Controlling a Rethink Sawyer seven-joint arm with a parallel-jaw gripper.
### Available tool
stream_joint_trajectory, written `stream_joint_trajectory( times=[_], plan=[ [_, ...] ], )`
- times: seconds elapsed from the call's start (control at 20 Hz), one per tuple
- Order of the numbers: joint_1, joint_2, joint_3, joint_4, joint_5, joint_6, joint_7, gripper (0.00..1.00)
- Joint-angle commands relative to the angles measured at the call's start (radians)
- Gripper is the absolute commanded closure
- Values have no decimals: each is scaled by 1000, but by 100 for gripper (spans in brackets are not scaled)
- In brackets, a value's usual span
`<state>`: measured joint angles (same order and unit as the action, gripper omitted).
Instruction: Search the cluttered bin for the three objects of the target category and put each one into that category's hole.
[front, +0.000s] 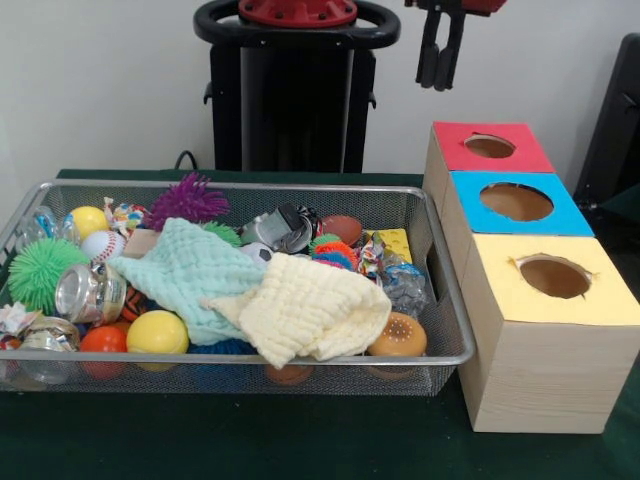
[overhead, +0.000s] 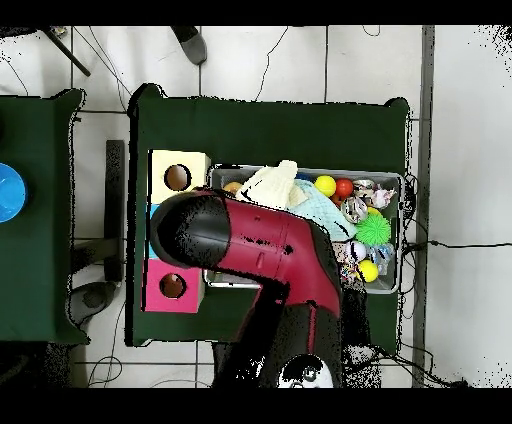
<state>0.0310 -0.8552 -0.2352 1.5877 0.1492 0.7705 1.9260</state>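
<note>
Fingers (front: 440, 52) of my gripper (front: 440, 78) hang at the top of the front view, pressed close together with nothing between them, well above the red-topped box (front: 490, 146) and clear of everything below.

Below and to the left I see the wire mesh bin (front: 440, 300), heaped with clutter. On top lie a mint green cloth (front: 185, 275) and a pale yellow cloth (front: 305, 315), the yellow one overlapping the green at the near right. Around them I make out a yellow ball (front: 157, 332) and an orange ball (front: 103, 340) at the near left, a green spiky ball (front: 40, 270) at the left edge, a purple spiky ball (front: 187, 198) at the far side, a baseball (front: 100, 243), and a small glass jar (front: 88, 292) lying on its side.

Just right of the bin stands a row of three wooden boxes, each with a round hole in its coloured top: red farthest, the blue-topped box (front: 575, 215) in the middle, the yellow-topped box (front: 610, 295) nearest. All sit on the dark green surface (front: 250, 440).

From overhead, my red and black arm (overhead: 270, 250) covers the middle box and part of the bin.
</note>
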Motion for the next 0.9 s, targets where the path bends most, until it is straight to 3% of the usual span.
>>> stream_joint_trajectory(
  times=[0.05, 0.1, 0.15, 0.9],
  plan=[
    [-49, 64, 97, -47, -40, 94, 9, 100],
    [-51, 67, 98, -51, -40, 93, 10, 100],
    [-55, 73, 100, -54, -40, 94, 10, 0],
    [-92, 113, 115, -122, -75, 97, -38, 0]
  ],
)
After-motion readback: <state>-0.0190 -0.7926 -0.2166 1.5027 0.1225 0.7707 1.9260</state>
